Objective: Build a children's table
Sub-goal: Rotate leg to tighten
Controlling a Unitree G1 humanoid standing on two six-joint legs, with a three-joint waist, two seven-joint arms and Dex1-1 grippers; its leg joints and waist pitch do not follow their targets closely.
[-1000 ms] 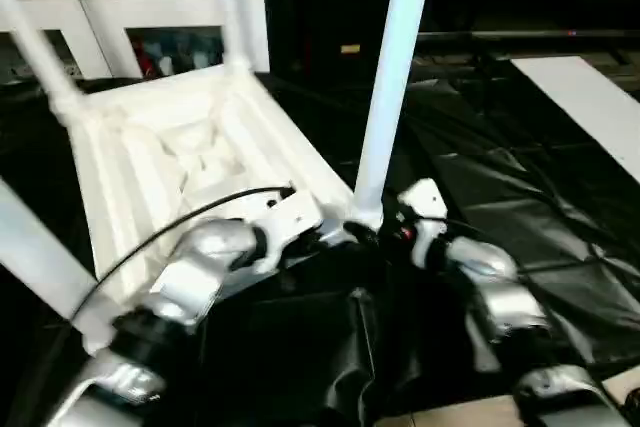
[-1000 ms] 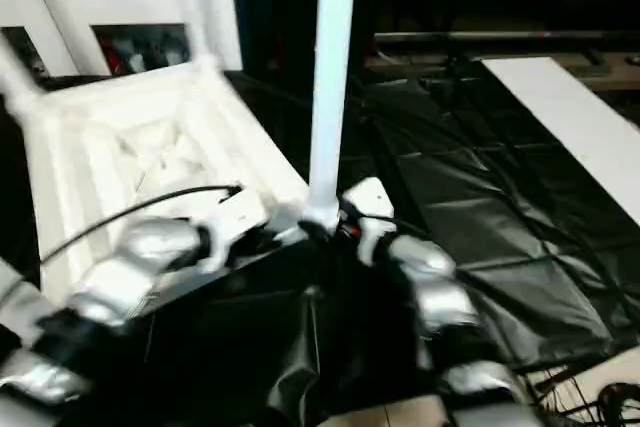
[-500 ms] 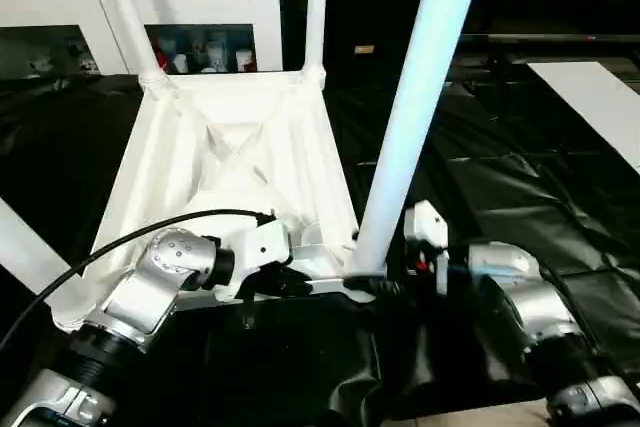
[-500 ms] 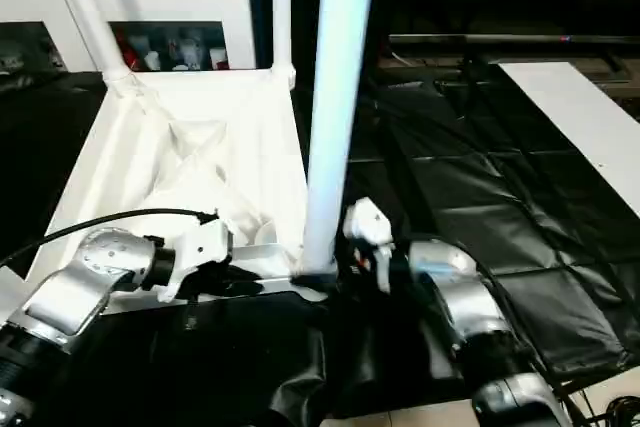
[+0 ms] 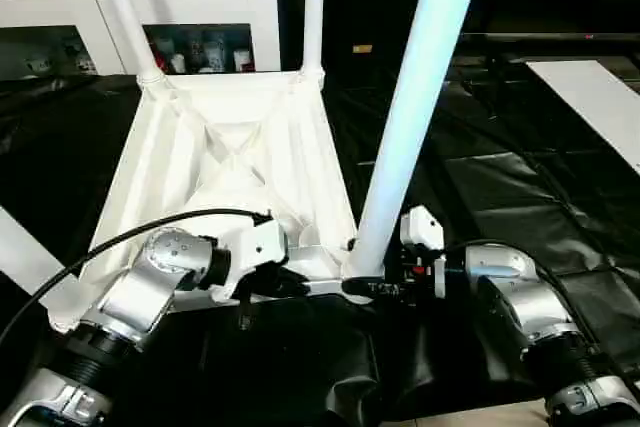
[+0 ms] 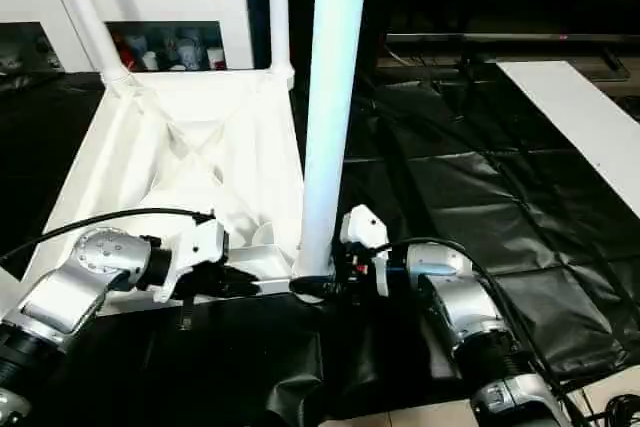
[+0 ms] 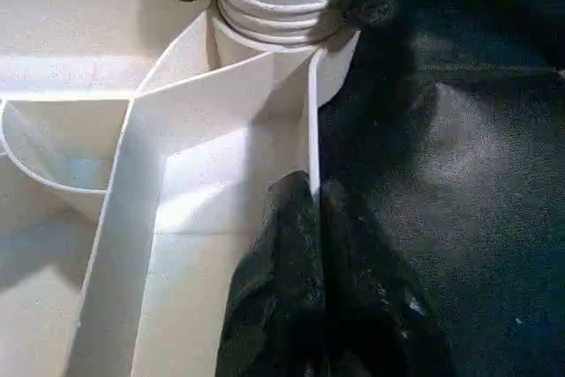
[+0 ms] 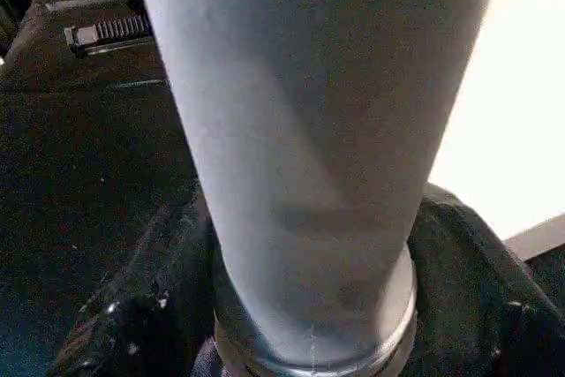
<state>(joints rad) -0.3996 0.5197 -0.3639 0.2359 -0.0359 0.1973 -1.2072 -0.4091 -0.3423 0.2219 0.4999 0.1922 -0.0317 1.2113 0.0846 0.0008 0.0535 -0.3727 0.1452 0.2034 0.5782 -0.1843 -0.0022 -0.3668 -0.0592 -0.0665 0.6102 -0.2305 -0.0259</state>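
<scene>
Tabletop [image 5: 240, 147] inverted. Left gripper [image 7: 311, 218] pinches its rim, apparently; right gripper [image 5: 372, 288] straddles the 5 o'clock leg [image 5: 410, 117] base.

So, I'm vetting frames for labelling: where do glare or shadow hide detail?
Left eye view: the tabletop glares white on its underside; the black sheet shows sheen patches. Right wrist view: bright flare beside the leg. Left wrist view: the left claw reads as a dark mass.

No text, label, brand, number or sign can be read on anything here.
</scene>
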